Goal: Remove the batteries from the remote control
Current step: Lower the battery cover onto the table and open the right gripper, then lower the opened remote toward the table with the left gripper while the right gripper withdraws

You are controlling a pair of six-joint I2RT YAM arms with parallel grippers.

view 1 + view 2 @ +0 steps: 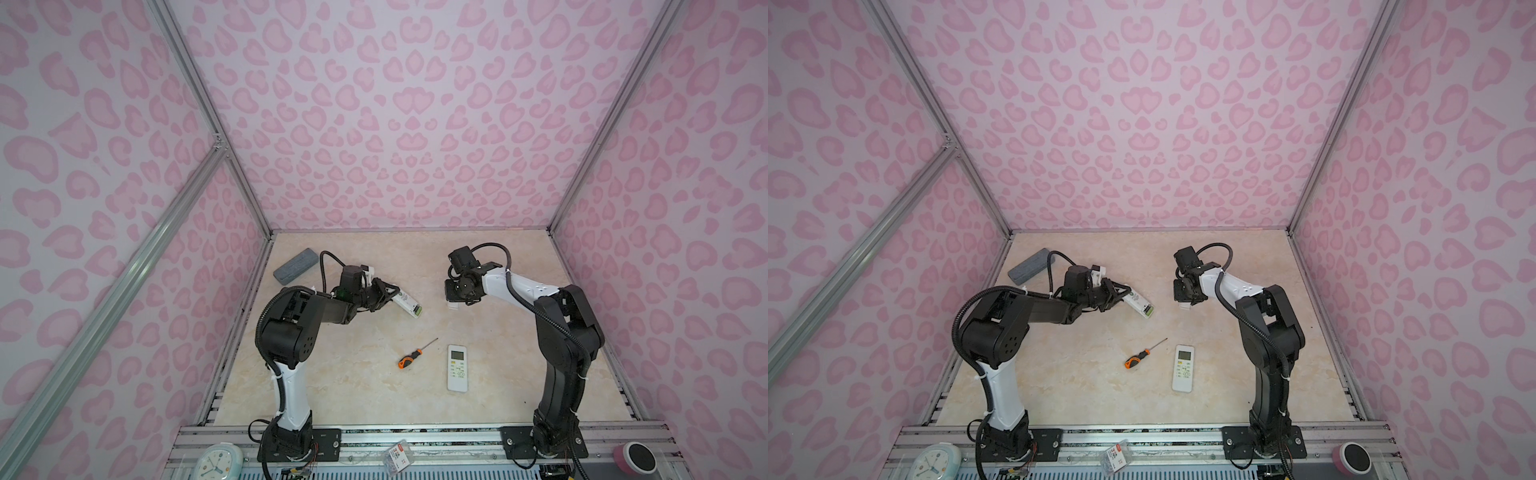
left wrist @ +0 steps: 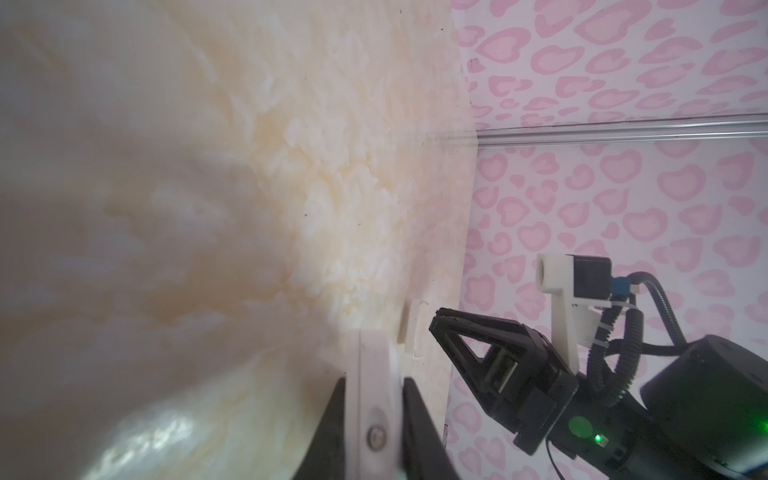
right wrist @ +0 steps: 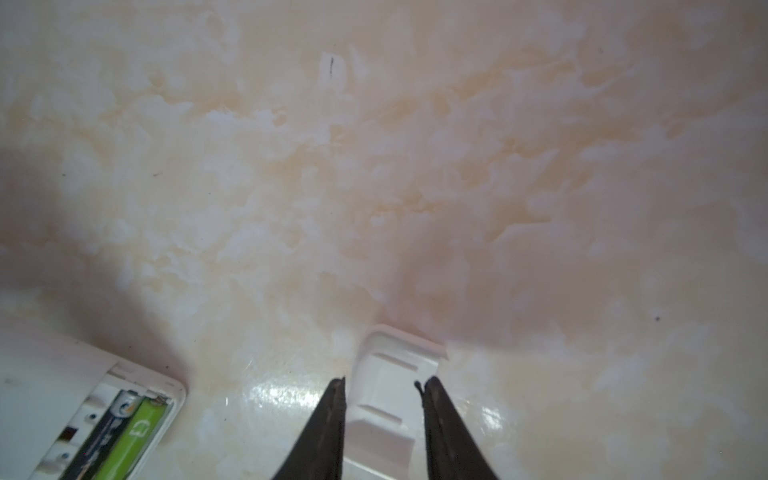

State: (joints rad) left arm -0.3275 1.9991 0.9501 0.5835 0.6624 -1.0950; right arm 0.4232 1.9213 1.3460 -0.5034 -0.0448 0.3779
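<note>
My left gripper (image 1: 395, 297) (image 2: 374, 386) is shut on a white remote control (image 1: 406, 305) (image 1: 1138, 305), holding it by its edges just above the table. The remote's battery bay is open. The batteries sit side by side inside it, a dark one (image 3: 109, 419) and a bright green one (image 3: 135, 434) (image 1: 418, 310). My right gripper (image 1: 455, 302) (image 3: 383, 380) points down at the table to the right of the remote. Its jaws stand open, and a small white cover plate (image 3: 388, 370) (image 1: 453, 306) lies flat on the table between them.
A second white remote (image 1: 457, 368) lies face up near the front, with an orange-and-black screwdriver (image 1: 409, 359) to its left. A grey case (image 1: 296, 264) lies at the back left. On the front rail sit a clock (image 1: 218, 463), a small box (image 1: 397, 457) and a pink roll (image 1: 636, 457).
</note>
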